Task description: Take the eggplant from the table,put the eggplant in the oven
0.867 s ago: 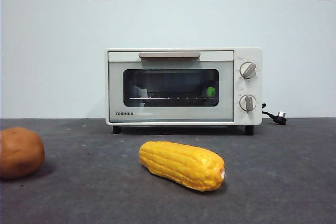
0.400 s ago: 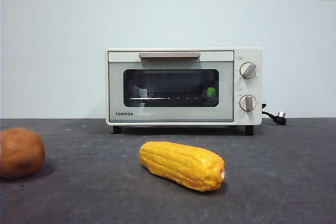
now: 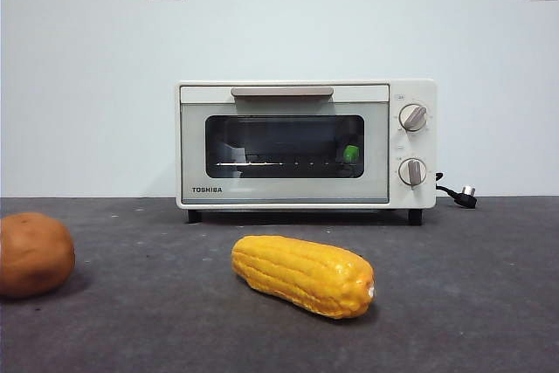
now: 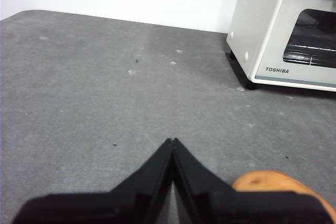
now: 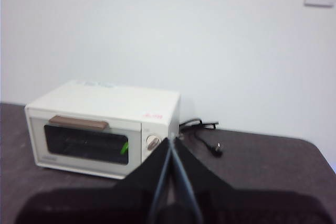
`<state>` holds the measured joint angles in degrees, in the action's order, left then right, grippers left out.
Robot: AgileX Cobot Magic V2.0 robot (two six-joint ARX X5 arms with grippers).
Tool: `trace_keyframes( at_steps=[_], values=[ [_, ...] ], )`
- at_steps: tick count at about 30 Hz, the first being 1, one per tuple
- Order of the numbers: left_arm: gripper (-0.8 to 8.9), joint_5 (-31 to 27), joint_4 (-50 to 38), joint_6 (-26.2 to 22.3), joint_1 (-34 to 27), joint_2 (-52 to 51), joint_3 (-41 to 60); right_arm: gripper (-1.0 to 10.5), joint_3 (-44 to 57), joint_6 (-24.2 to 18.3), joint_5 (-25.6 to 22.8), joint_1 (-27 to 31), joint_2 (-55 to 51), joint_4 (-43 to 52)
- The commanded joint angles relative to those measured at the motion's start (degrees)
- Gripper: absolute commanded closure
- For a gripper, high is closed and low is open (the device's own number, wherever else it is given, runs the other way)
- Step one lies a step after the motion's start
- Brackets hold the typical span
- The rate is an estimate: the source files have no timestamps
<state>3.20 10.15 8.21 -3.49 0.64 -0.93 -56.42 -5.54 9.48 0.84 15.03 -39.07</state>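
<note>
The cream-white oven (image 3: 374, 150) stands at the back of the table (image 3: 480, 294) with its door closed. Through the dark glass, the eggplant's (image 3: 351, 154) green cap shows at the right end of the wire rack; its dark body is hard to make out. The right wrist view also shows the oven (image 5: 105, 106) and the green cap of the eggplant (image 5: 124, 148) behind the glass. My left gripper (image 4: 172, 141) is shut and empty, low over the table left of the oven (image 4: 273, 30). My right gripper (image 5: 171, 140) is shut and empty, held back from the oven. Neither arm shows in the front view.
A yellow corn cob (image 3: 301, 273) lies in front of the oven. A round brown lump (image 3: 33, 253) sits at the left edge, right beside my left gripper (image 4: 268, 182). The oven's black cable and plug (image 3: 463, 195) lie to its right.
</note>
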Motion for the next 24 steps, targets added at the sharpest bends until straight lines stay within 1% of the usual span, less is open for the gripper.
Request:
trace_keyframes(
  at_steps=[1, 7, 15, 18, 24],
  values=[
    [8.18, 0.2, -0.8, 0.4, 0.2, 0.0, 0.5, 9.5, 7.0, 1.0, 0.2, 0.0, -2.2, 4.7],
    [8.18, 0.2, -0.8, 0.4, 0.2, 0.0, 0.5, 9.5, 21.0, 1.0, 0.2, -0.1, -7.1, 11.3],
    [8.18, 0.2, -0.8, 0.4, 0.2, 0.1, 0.5, 9.5, 35.7, 1.0, 0.1, -0.1, -13.0, 19.3],
    [8.18, 0.2, -0.8, 0.4, 0.2, 0.1, 0.5, 9.5, 40.2, 1.0, 0.1, -0.1, -14.6, 22.6],
    [8.17, 0.2, -0.8, 0.4, 0.2, 0.3, 0.5, 9.5, 45.3, 1.0, -0.1, -0.1, -14.6, 25.9]
  ],
)
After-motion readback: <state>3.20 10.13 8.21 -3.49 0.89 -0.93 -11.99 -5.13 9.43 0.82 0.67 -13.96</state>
